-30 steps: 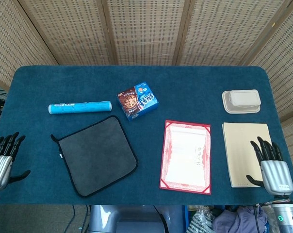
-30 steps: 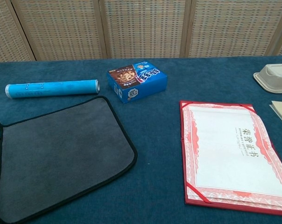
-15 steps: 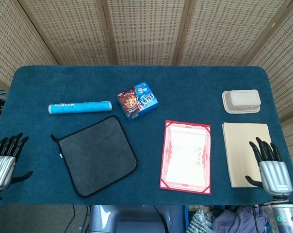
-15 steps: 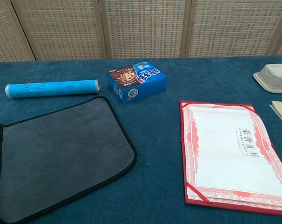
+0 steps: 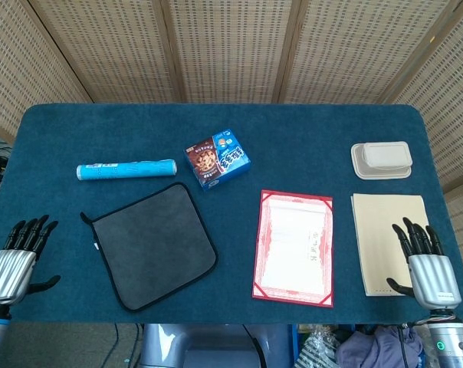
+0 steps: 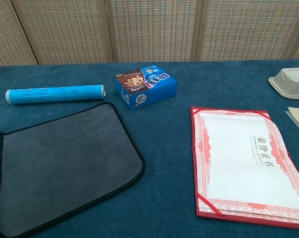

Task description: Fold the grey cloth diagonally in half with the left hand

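The grey cloth with black edging lies flat and unfolded on the blue table, left of centre; it also fills the lower left of the chest view. My left hand hovers open at the table's front left corner, well left of the cloth, holding nothing. At the front right corner my right hand is open too, fingers spread over the near end of a cream sheet. Neither hand appears in the chest view.
A blue tube lies behind the cloth and a blue cookie box stands behind its far right corner. A red-framed certificate lies at centre right, a cream sheet beside it, and a beige lidded container at the back right.
My left hand has drifted a little to the right and nearer the front edge. The right hand has slipped slightly toward the front edge. The cloth has not moved.
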Robot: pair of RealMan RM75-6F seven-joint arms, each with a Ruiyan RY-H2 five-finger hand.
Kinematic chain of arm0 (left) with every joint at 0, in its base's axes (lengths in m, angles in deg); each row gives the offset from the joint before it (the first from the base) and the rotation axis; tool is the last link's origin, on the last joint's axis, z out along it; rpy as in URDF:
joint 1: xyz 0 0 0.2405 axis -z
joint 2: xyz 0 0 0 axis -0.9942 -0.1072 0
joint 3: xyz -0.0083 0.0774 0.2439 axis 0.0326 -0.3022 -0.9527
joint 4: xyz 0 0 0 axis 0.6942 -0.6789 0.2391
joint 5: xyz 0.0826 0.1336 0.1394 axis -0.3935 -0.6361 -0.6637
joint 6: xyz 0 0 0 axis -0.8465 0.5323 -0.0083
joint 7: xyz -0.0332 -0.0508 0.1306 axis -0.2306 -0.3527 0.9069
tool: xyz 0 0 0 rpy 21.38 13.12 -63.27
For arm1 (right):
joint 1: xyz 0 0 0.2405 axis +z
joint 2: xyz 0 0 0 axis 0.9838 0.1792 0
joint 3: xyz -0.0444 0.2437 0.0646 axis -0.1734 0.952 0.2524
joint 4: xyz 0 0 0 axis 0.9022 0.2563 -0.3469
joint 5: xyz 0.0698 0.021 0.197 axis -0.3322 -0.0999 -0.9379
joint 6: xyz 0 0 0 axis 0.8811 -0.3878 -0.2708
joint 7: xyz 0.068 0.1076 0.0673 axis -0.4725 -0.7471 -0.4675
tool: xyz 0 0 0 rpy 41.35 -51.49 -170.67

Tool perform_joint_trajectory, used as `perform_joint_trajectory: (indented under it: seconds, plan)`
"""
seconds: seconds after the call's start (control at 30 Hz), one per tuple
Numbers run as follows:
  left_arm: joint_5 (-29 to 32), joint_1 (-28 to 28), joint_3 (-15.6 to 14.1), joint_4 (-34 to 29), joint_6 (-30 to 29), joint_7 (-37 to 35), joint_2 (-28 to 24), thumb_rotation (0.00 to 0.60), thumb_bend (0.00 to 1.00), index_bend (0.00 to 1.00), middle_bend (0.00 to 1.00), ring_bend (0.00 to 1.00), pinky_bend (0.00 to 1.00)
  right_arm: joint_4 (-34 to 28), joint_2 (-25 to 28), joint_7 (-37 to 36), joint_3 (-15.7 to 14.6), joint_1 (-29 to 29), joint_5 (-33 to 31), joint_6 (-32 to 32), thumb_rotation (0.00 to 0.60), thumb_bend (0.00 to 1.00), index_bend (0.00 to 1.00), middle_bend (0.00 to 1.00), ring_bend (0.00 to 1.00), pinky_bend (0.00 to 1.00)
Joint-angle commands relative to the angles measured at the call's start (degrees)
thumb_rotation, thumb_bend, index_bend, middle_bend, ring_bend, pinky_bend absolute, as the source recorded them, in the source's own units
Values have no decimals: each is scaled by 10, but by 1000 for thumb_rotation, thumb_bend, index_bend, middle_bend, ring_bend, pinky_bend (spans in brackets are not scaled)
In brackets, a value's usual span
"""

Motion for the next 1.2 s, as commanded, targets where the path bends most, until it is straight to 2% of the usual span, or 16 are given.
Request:
perform_joint_trajectory:
  seconds: [0.03,0.17,0.27,0.83,1.2]
  plan:
    - [-16,3,-11,-11,8,12,7,600,133,39,0,0,0,0,0,0,0,0,0,-1,600,0,0,0,0,0]
    - [-31,6,-21,-16,16,24,18,600,135,196,0,0,0,0,0,-3,1,0,1,2,600,0,0,0,0,0]
    - [-37,6,-26,-20,19,35,30,600,136,267,0,0,0,1,0,-6,1,-1,1,4,600,0,0,0,0,0]
    - [-93,4,-86,21,70,123,121,600,136,270,0,0,0,-2,0,-11,1,-2,6,8,600,0,0,0,0,0]
    - [-86,6,-87,58,89,135,157,600,135,294,0,0,0,-3,1,-17,1,-4,9,12,600,0,0,0,0,0]
